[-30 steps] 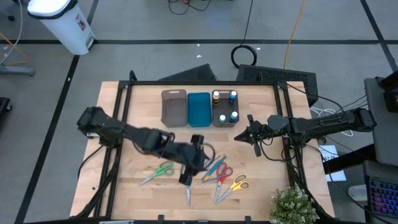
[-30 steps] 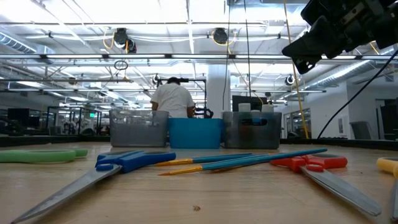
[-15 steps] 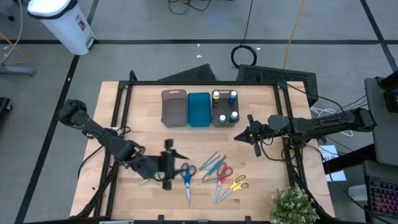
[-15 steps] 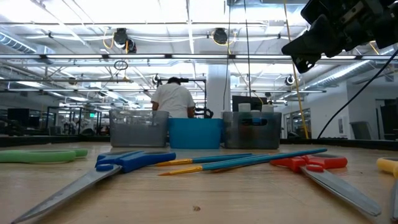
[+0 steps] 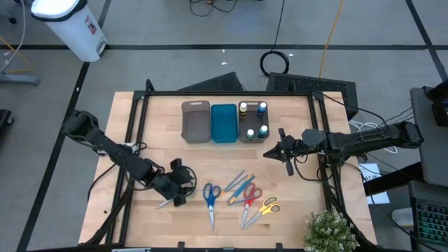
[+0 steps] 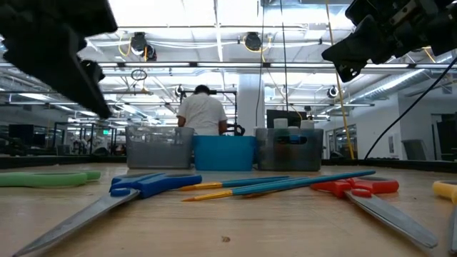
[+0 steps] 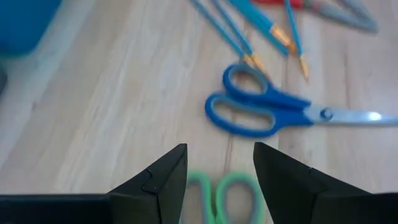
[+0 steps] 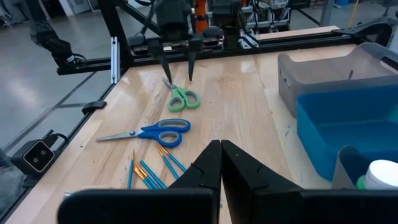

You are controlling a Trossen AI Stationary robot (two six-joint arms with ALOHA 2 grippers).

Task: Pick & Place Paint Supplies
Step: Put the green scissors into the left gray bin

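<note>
- Over the front-left part of the wooden table (image 5: 140, 126) my left claw (image 5: 180, 187) hangs with its 2 dark fingers (image 7: 155, 180) apart and holding nothing, lined up above the loops of the green-handled scissors (image 8: 181, 97), which I judge to be my next pick.
- Those green scissors lie flat, long axis slanting, steel blades pointing toward the table's front-left corner and loops toward the middle; my fingers stand either side of the loops, so closing would catch the handle end.
- Just beside them, the blue-handled scissors (image 5: 209, 198) lie with blades toward the front edge.
- Near those sit thin blue brush-like sticks (image 5: 240, 186), red-handled scissors (image 5: 250, 195) and yellow-handled scissors (image 5: 263, 207).
- My right claw (image 5: 269, 152) waits pressed together, empty, beside the grey tray holding 4 small white-capped bottles (image 5: 253, 122), clear of my left arm's reach.
</note>
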